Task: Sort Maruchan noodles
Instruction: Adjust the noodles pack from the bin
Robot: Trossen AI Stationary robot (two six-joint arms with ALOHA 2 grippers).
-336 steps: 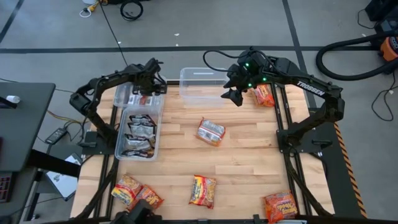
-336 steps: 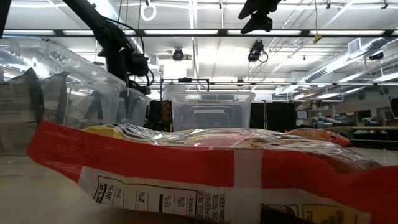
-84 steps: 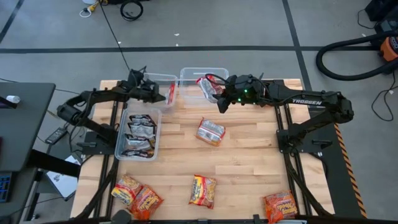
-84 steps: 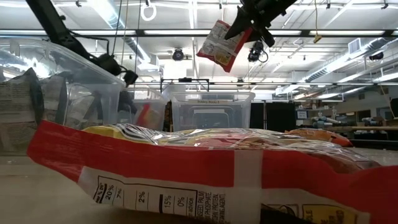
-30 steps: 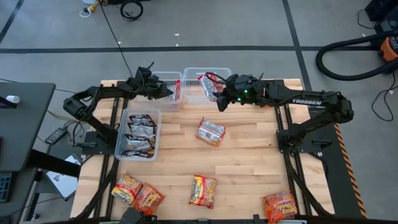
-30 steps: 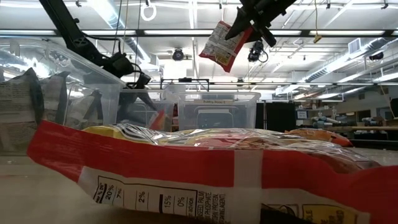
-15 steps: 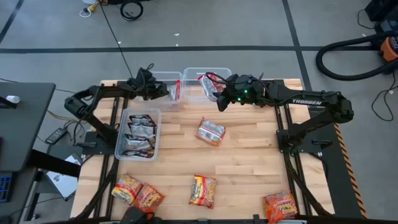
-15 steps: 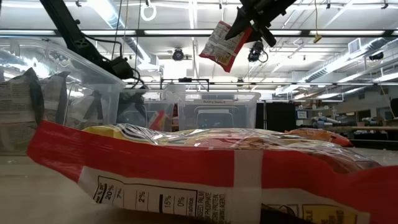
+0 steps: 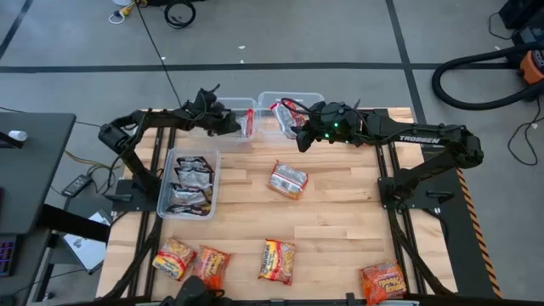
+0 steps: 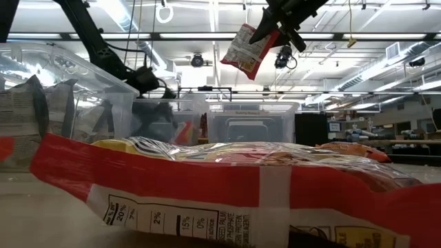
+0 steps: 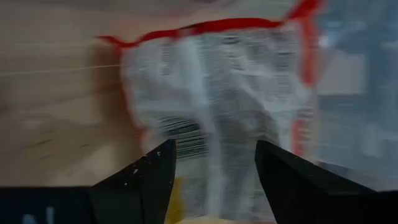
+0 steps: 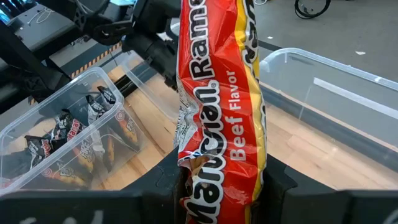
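At the desk's far edge, right gripper (image 9: 297, 129) raised, pinching a red beef-flavor packet (image 12: 219, 106) above the clear bin (image 9: 293, 102); left gripper (image 9: 229, 124) part open, reaching into the neighbouring bin (image 9: 248, 106) over a red-edged packet (image 11: 217, 112).

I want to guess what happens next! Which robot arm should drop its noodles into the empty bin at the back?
Probably the right. The right gripper already holds a red beef packet up in the air beside that empty bin.

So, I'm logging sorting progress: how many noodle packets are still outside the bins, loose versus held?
Loose packets on the table: 6
Packet in the right gripper: 1
Total: 7
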